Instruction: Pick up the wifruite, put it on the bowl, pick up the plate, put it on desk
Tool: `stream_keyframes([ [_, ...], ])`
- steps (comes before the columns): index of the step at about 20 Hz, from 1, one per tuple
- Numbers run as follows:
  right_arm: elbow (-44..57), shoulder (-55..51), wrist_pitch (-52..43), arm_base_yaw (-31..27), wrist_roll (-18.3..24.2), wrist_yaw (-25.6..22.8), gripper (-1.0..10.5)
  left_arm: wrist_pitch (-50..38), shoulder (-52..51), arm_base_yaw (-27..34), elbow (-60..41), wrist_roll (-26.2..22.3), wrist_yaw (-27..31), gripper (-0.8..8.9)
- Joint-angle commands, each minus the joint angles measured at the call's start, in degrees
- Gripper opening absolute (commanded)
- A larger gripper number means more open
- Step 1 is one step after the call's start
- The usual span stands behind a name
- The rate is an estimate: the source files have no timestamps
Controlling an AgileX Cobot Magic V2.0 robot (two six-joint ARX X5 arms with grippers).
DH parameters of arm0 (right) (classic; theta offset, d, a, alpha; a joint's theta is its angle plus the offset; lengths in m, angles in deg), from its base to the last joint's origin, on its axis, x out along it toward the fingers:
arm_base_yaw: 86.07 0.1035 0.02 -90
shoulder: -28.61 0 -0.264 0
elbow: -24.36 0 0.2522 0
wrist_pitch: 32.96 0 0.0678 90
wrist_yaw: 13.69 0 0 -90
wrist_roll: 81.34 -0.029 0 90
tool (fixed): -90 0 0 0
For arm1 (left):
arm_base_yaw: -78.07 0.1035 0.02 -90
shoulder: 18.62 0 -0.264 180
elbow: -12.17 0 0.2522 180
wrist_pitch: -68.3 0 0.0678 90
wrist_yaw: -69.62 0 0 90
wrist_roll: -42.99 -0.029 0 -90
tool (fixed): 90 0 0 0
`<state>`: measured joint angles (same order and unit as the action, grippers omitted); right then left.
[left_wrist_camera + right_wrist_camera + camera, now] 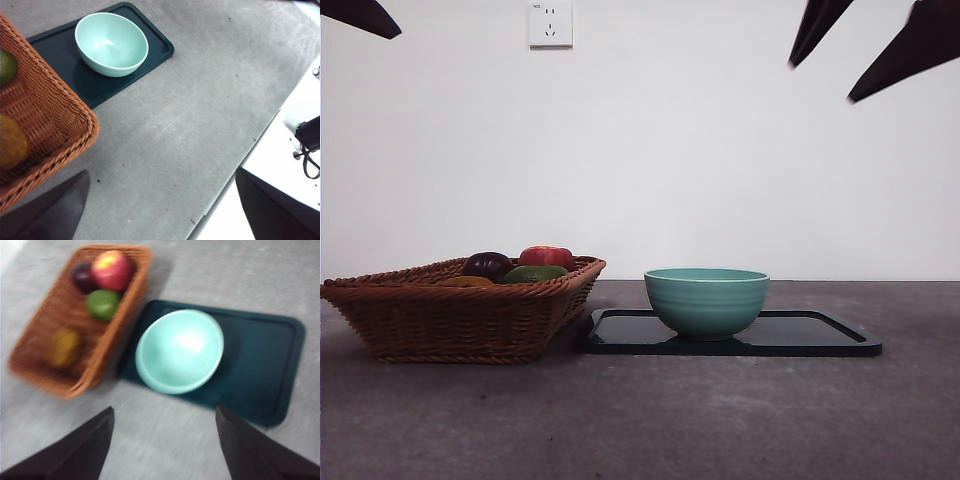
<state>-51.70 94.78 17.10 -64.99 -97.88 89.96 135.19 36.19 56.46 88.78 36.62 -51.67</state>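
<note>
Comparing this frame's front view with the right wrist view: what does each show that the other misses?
Only the front view shows the wall socket and the ridges around the bowl. Only the right wrist view shows the bowl's empty inside, the tray's full outline, and all four fruits apart, including the yellowish one, with the right gripper open above. Both show the wicker basket, bowl on tray, and desk.

I see no readable text; a tiny mark on the wall socket is too small.
</note>
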Motion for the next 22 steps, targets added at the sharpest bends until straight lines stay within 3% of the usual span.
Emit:
stream_keyframes([
  [1, -4.8, 7.6, -0.6, -1.1, 2.0, -0.2, 3.2, -0.4, 0.5, -0.2, 1.3, -0.6, -0.2, 4.64],
  [7, -14.0, 24.6, -0.4, -3.0, 4.0, -0.2, 3.2, -0.4, 0.5, -0.2, 1.3, -0.7, -0.2, 4.64],
  [18, -14.6, 39.6, -5.4, -2.8, 5.3, -0.2, 3.2, -0.5, 0.5, -0.2, 1.3, -0.7, -0.2, 4.64],
  [22, -14.6, 41.1, -6.8, -2.5, 5.7, -0.2, 1.8, -0.4, 0.5, -0.2, 1.3, -0.7, -0.2, 4.64],
])
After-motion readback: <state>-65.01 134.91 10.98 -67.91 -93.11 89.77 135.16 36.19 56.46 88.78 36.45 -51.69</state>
